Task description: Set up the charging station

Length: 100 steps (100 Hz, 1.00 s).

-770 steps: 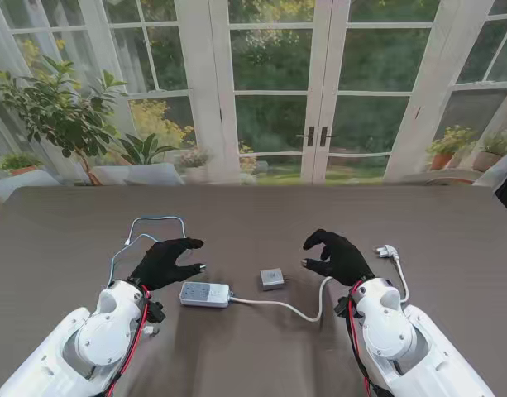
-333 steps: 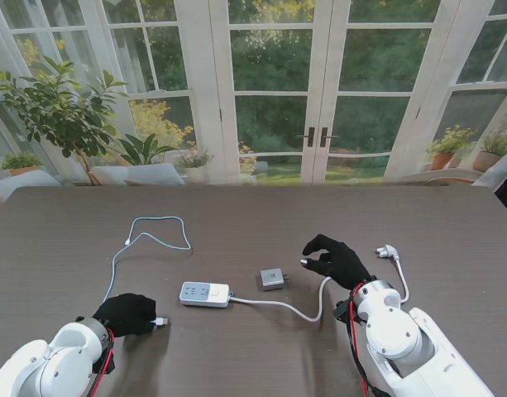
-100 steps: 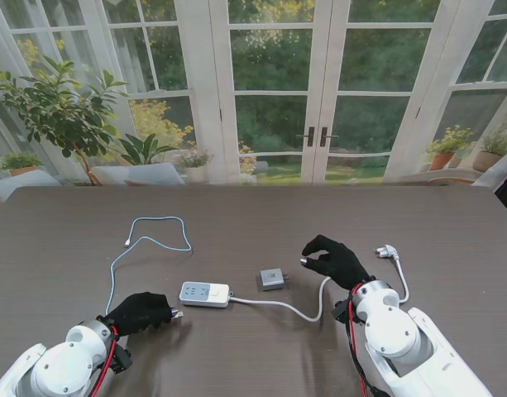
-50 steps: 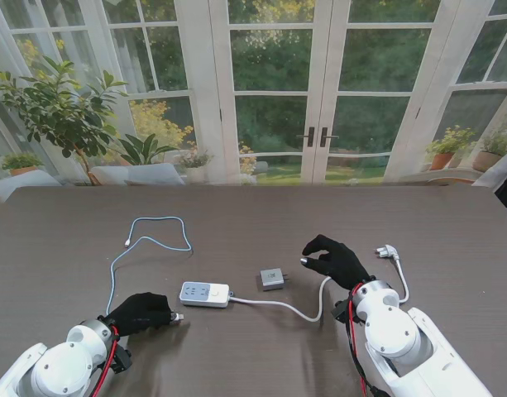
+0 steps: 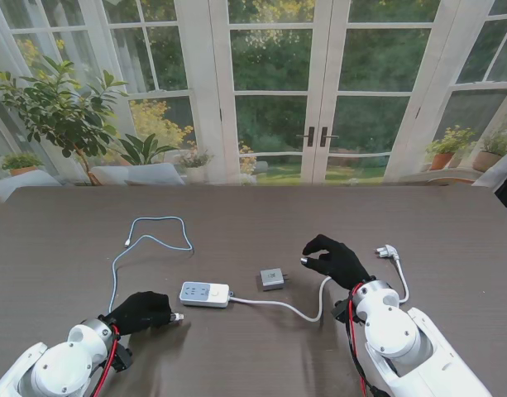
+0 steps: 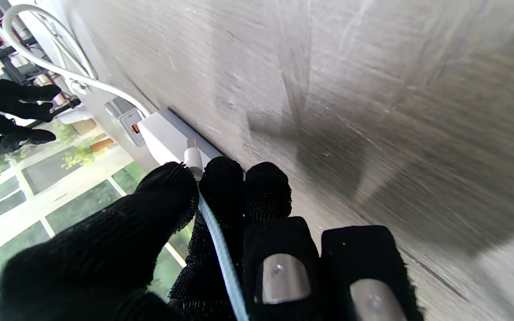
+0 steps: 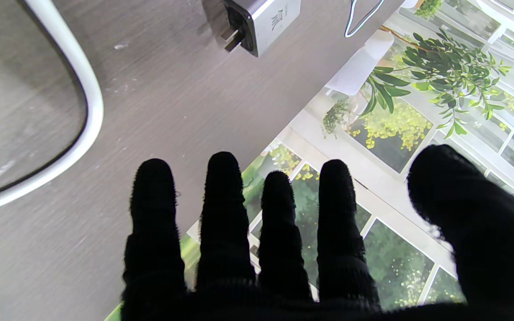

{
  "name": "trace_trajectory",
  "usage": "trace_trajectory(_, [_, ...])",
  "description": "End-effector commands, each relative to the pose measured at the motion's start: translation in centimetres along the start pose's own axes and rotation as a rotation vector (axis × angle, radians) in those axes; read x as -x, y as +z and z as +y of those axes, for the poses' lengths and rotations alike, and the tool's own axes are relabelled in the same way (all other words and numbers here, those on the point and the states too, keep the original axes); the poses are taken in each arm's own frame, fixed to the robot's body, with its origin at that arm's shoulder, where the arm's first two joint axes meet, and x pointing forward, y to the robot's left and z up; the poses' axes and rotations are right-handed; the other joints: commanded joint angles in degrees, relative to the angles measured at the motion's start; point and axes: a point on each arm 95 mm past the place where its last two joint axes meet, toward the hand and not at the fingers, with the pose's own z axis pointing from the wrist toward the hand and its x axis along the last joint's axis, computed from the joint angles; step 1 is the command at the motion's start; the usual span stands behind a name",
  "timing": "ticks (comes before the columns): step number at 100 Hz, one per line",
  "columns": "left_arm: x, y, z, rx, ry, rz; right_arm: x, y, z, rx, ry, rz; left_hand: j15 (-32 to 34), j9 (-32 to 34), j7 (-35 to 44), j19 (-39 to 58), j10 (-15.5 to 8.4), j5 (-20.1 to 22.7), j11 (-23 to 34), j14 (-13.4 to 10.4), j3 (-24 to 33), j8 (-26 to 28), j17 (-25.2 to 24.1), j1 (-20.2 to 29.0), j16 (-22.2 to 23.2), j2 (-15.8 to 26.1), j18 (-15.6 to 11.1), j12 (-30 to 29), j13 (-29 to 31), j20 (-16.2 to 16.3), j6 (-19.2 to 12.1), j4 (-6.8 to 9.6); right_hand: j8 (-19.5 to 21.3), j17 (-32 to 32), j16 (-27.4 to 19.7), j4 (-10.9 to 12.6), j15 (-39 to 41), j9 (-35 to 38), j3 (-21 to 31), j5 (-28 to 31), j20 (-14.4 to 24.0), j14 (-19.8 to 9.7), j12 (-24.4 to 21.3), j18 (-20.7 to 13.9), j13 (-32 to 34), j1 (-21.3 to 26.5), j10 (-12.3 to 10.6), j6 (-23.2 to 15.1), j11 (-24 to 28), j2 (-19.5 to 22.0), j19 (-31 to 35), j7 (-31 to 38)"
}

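Seen from the stand: left hand (image 5: 141, 312) low on the dark table (image 5: 253, 211), near the left end of the white power strip (image 5: 205, 294), fingers closed on the plug end of the pale blue charging cable (image 5: 150, 238), metal tip poking out toward the strip. Cable ran from that hand away across the table, looped on the left and ended in a small loose connector. Whether the tip touched the strip: could not be told from here.

Shown closer by the left wrist camera: left hand (image 6: 221, 240) pinching the cable plug (image 6: 193, 158) between thumb and fingertips (image 6: 221, 178), charging cable (image 6: 223, 258) trailing back through the grip, tip right at the end of the power strip (image 6: 167, 136) and seemingly not yet seated. Also visible there and not resolvable from the stand: an orange slot in the face of the grey charger block (image 6: 127, 120) beyond the strip.

From the stand again: charger block (image 5: 272, 279) lay just right of the strip, apart from it; strip's white cord (image 5: 294, 308) curved right, past the right wrist, to its wall plug (image 5: 388, 251). Right hand (image 5: 336, 257) hovered right of the block, empty, fingers loosely curled.

Added by the right wrist camera: right hand (image 7: 283, 249) with fingers spread apart and holding nothing, charger block (image 7: 261, 20) lying on its side, metal prongs sticking out sideways, white cord (image 7: 83, 133) arcing beside it
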Motion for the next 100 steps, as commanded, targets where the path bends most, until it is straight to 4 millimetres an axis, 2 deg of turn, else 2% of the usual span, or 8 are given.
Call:
trace_trajectory(1, [-0.3, 0.0, 0.4, 0.031, -0.016, 0.011, -0.4, -0.1, -0.5, -0.013, -0.007, 0.015, 6.4, 4.6, 4.4, 16.5, 1.2, 0.2, 5.2, -0.3, 2.8, 3.1, 2.4, -2.3, -0.2, -0.2, -1.3, 2.0, 0.4, -0.8, -0.1, -2.91, -0.3, 0.0, -51.4, 1.0, -1.3, 1.1, -0.7, -0.4, 0.7, 0.0, -0.3, 1.1, -0.2, -1.5, -0.1, 0.0, -0.2, 0.9, -1.5, -19.4])
trace_trajectory(11, [-0.5, -0.2, 0.2, 0.05, -0.002, 0.017, -0.8, -0.2, -0.5, -0.005, -0.052, 0.036, 6.5, 4.2, 6.5, 16.5, 0.4, -1.0, 6.6, -1.8, 3.9, 5.1, 2.5, -3.8, -0.2, 0.7, -3.1, 2.9, 0.5, -0.8, -0.2, -3.69, -0.3, 0.2, -51.4, 1.0, -1.2, 1.5, -0.7, -0.3, 0.7, -0.1, -0.3, 1.0, 0.1, -1.6, -0.2, -0.2, -0.2, 0.7, -1.5, -19.4])
trace_trajectory(31, [-1.0, -0.2, -0.1, 0.068, -0.039, 0.039, -1.9, 0.2, -0.9, 0.009, -0.119, 0.067, 6.7, 4.4, 6.2, 16.5, 0.9, -0.6, 6.7, -1.7, 3.3, 4.9, 2.6, -3.7, -0.2, 1.3, -4.1, 2.7, 0.5, -0.5, 0.1, -3.44, -0.2, 0.7, -51.4, 0.8, -1.2, 2.4, 0.1, 1.0, 0.7, -0.1, -0.4, 1.2, 0.8, -0.7, -0.1, -0.5, -0.3, -1.4, -1.3, -19.3])
trace_trajectory(52, [-1.1, 0.1, -0.3, 0.051, -0.082, 0.065, -2.8, 1.7, -1.6, -0.015, -0.23, 0.116, 6.9, 5.4, 2.2, 16.5, 2.4, 2.0, 3.9, 0.5, 2.1, 2.3, 2.4, -1.6, -0.4, -0.8, -2.1, 0.7, 0.4, -0.1, 0.4, -1.92, 0.1, 3.5, -50.6, -0.5, 0.7, 2.9, 3.0, 2.4, 1.1, -0.2, -0.1, 0.5, 3.1, 1.4, -0.4, -1.8, 0.1, -7.2, 0.9, -18.8])
trace_trajectory(73, [-1.4, 0.5, -0.6, 0.049, -0.11, 0.088, -3.1, 3.3, -2.5, -0.057, -0.365, 0.145, 6.9, 6.0, 0.9, 16.5, 2.8, 3.4, 2.9, 1.2, 2.6, 1.5, 2.4, -1.4, -0.5, -2.0, -1.3, 0.3, 0.4, -0.1, 0.3, -1.69, 0.9, 6.4, -46.6, -2.5, 10.1, 1.7, 5.8, 0.0, 1.8, -1.2, 2.3, -2.4, 6.4, 2.8, -2.6, -3.5, 4.0, -15.6, 14.3, -17.6])
trace_trajectory(78, [-1.5, 0.6, -0.6, 0.05, -0.116, 0.094, -3.1, 3.6, -2.7, -0.064, -0.389, 0.151, 6.9, 6.1, 0.2, 16.5, 3.0, 3.7, 2.4, 1.7, 2.5, 1.2, 2.3, -1.1, -0.5, -2.3, -0.8, 0.1, 0.4, -0.1, 0.3, -1.6, 1.0, 5.7, -45.9, -2.8, 12.4, 2.4, 6.6, 0.0, 0.8, -1.4, 2.9, -3.0, 7.1, 3.0, -3.0, -3.8, 4.6, -17.5, 19.3, -17.4])
trace_trajectory(81, [-1.5, 0.6, -0.6, 0.05, -0.12, 0.097, -3.2, 3.7, -2.9, -0.066, -0.403, 0.156, 6.9, 6.2, -0.2, 16.5, 3.0, 4.0, 2.1, 1.8, 2.5, 1.0, 2.3, -1.1, -0.5, -2.4, -0.7, 0.0, 0.4, -0.2, 0.1, -1.54, 1.0, 5.2, -45.6, -3.1, 13.9, 3.0, 7.0, 0.1, -2.6, -1.4, 3.5, -3.3, 7.8, 3.0, -3.3, -4.0, 5.0, -18.6, 23.3, -17.3])
trace_trajectory(100, [-1.5, 0.8, -0.5, 0.051, -0.14, 0.112, -3.7, 4.2, -3.6, -0.076, -0.499, 0.174, 6.9, 7.2, -1.3, 16.5, 3.1, 4.9, 1.6, 2.1, 2.3, 0.6, 2.3, -1.0, -0.6, -2.4, -0.3, -0.2, 0.4, -0.3, 0.2, -1.28, 0.8, 5.5, -42.6, -4.0, 21.7, 4.7, 8.5, -1.9, -4.7, -2.1, 5.7, -4.8, 10.7, 1.5, -3.6, -1.4, 7.2, -23.9, 32.8, -17.8])
